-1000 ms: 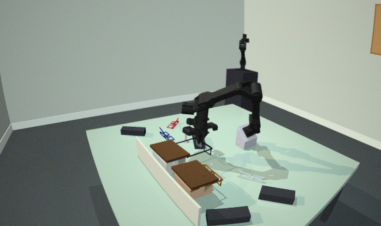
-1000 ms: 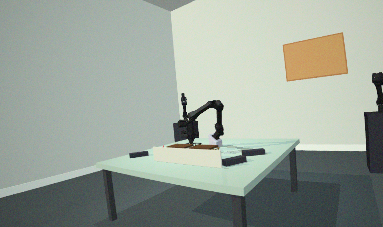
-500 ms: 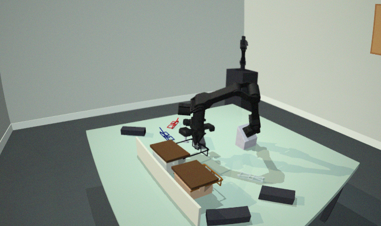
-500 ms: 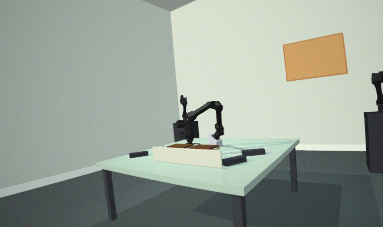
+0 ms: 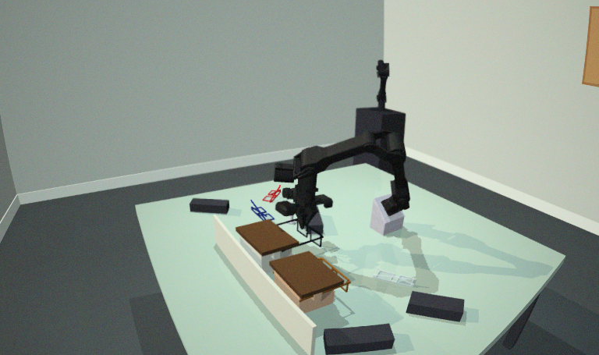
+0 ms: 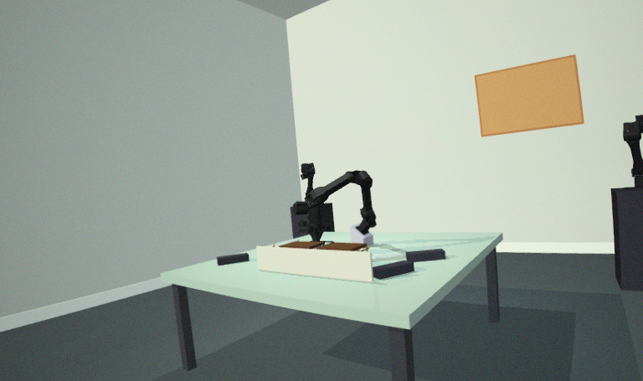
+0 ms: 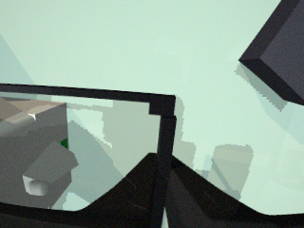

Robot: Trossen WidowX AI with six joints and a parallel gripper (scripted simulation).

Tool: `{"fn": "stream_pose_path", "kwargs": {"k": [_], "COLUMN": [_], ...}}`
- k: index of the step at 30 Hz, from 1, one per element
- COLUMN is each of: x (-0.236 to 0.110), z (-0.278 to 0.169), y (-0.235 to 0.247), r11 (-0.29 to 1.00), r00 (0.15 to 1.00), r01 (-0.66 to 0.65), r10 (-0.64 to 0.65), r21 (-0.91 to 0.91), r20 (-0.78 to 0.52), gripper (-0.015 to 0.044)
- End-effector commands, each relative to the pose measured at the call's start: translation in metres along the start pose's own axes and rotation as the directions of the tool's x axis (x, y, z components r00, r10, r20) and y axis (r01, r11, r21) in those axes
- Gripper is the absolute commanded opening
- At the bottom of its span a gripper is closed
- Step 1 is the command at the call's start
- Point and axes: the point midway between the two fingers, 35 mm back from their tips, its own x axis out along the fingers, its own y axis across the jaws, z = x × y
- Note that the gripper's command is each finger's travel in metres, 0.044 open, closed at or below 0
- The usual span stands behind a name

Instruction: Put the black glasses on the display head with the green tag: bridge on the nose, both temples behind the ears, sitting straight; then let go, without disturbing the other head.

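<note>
My fingers are pinched nearly shut on the black glasses (image 5: 309,236); this thin grip may twist, tilting them against the green-tagged head (image 5: 264,239).

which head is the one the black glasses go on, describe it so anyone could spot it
Start at the long cream board standing on the table. Two brown-topped heads sit behind it; take the grey-white one nearer the arm's gripper. Its tan neighbour already wears orange glasses; this one is bare.

black glasses (image 5: 309,236) | thin frame, raised | beside grey head (image 7: 34,146), apparently green-tagged
</note>
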Motion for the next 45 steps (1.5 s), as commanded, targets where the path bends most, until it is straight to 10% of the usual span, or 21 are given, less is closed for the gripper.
{"fn": "stream_pose_path", "kwargs": {"k": [1,45], "x": [-0.001,0.004], "z": [-0.001,-0.001], "y": [0.007,0.063], "r11": [1.000,1.000], "r00": [1.000,1.000], "r01": [-0.006,-0.009], "r10": [0.006,0.009], "r21": [0.005,0.002], "r20": [-0.005,-0.005], "gripper": [0.0000,0.0000]}}
